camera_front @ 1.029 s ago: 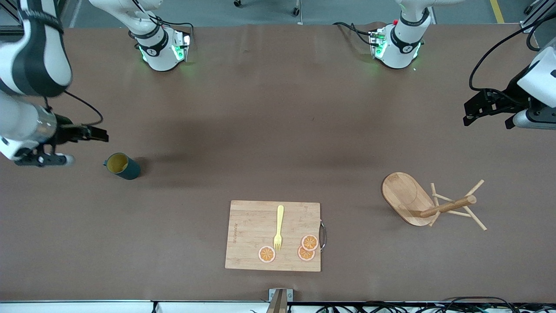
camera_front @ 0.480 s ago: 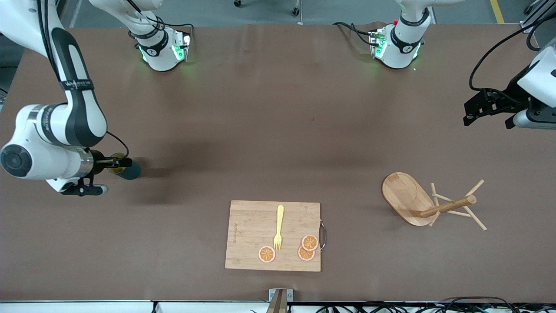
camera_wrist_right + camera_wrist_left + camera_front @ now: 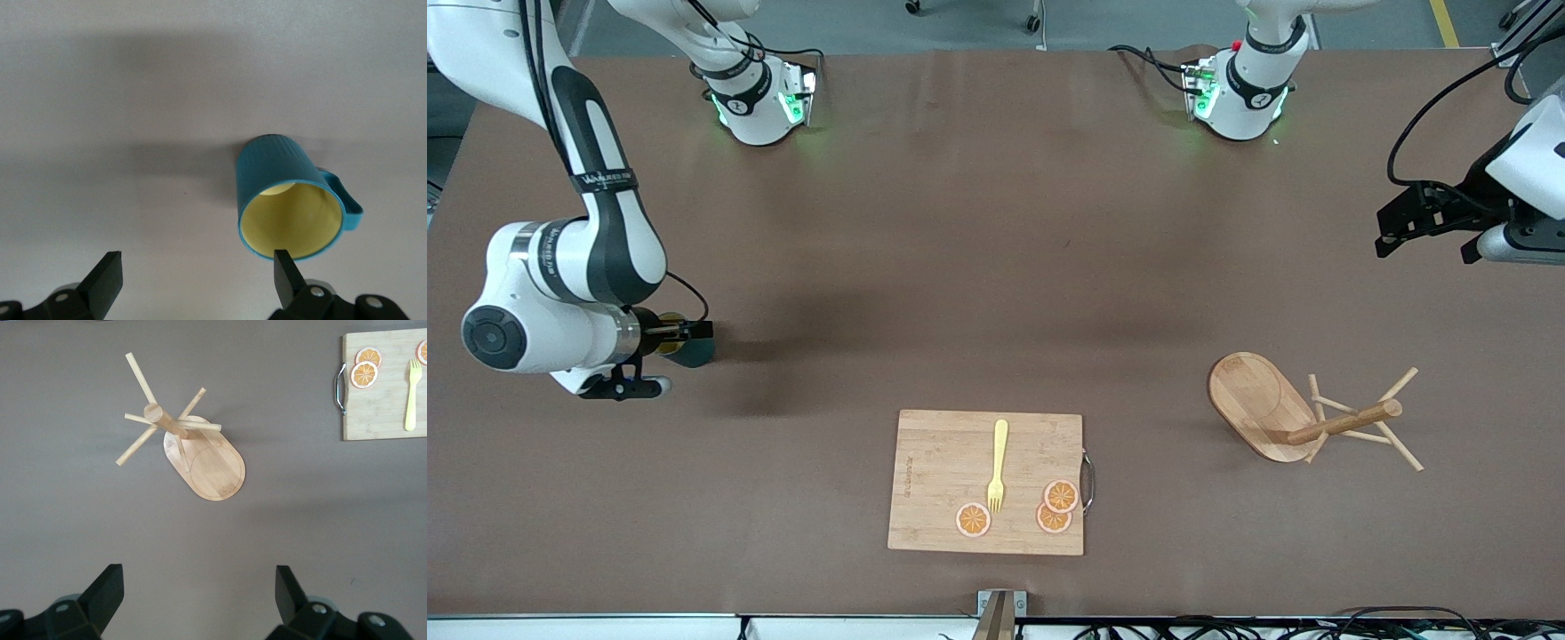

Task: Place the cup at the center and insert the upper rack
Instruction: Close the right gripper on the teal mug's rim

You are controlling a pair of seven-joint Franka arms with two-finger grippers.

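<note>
The dark teal cup [image 3: 696, 353] with its yellowish inside stands upright toward the right arm's end of the table, partly hidden under my right gripper [image 3: 682, 356]. In the right wrist view the cup [image 3: 288, 200] is below and to one side of the open right gripper [image 3: 197, 268], with one fingertip [image 3: 283, 265] over its rim. The wooden mug tree [image 3: 1279, 411] stands upright toward the left arm's end. It also shows in the left wrist view [image 3: 200, 457]. My left gripper [image 3: 1424, 238] waits open and empty, high over that end [image 3: 199, 583].
A rectangular wooden cutting board [image 3: 934, 480] with a yellow fork [image 3: 997, 464] and three orange slices [image 3: 1053, 507] lies near the table's front edge, at the middle. It also shows in the left wrist view [image 3: 380, 403].
My right arm has swung in toward the cup and lowered, so the gripper now hangs over the cup and covers part of it. The left arm, cup and mug tree have not moved.
</note>
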